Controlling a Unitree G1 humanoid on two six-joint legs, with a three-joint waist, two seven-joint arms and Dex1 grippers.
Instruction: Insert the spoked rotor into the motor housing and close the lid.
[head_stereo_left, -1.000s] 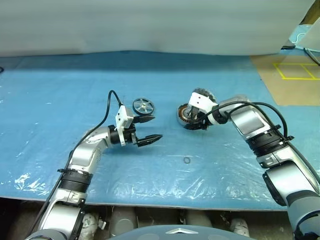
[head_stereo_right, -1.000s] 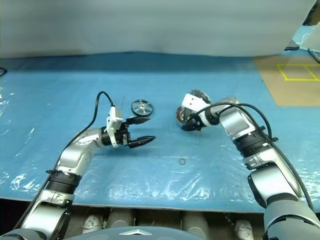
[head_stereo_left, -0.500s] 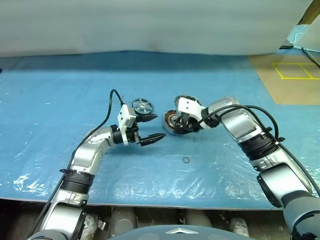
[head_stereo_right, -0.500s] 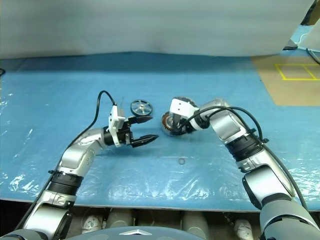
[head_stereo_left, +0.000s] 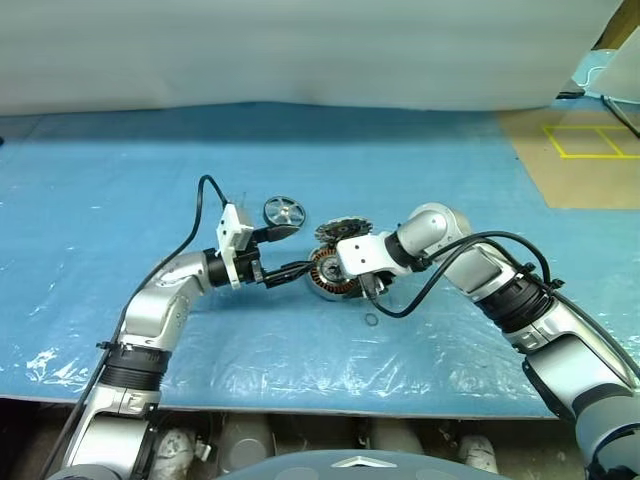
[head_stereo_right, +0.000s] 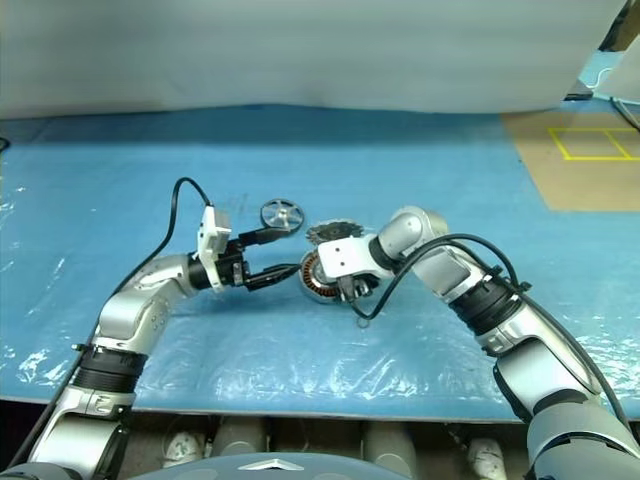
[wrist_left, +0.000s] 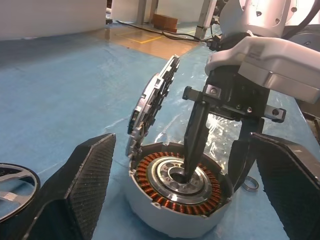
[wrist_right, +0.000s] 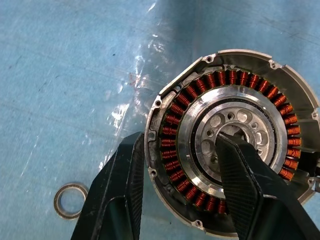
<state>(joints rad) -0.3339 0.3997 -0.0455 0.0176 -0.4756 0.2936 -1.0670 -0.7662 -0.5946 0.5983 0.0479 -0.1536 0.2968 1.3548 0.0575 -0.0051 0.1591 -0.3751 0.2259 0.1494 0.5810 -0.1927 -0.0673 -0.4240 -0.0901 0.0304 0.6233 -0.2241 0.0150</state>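
The motor housing (head_stereo_left: 326, 274) rests on the blue sheet, open side up, showing copper windings (wrist_right: 172, 150) around a silver hub. Its toothed lid (head_stereo_left: 337, 231) stands up from the far edge. My right gripper (wrist_right: 177, 141) is shut on the housing, with one finger (wrist_left: 196, 135) down in the hub hole and the other outside the wall. My left gripper (head_stereo_left: 292, 252) is open and points at the housing, its fingers (wrist_left: 92, 175) spread and their tips short of it. The spoked rotor (head_stereo_left: 285, 211) lies flat just beyond the left gripper.
A small metal ring (head_stereo_left: 372, 320) lies on the sheet just in front of the housing. The blue sheet (head_stereo_left: 120, 180) covers the table to its front edge. A tan area with yellow tape (head_stereo_left: 590, 140) lies at the far right.
My right gripper has brought the housing leftward and nearer, rolling its wrist, so the housing now sits upright just beyond the left gripper's fingertips. The left gripper has hardly moved.
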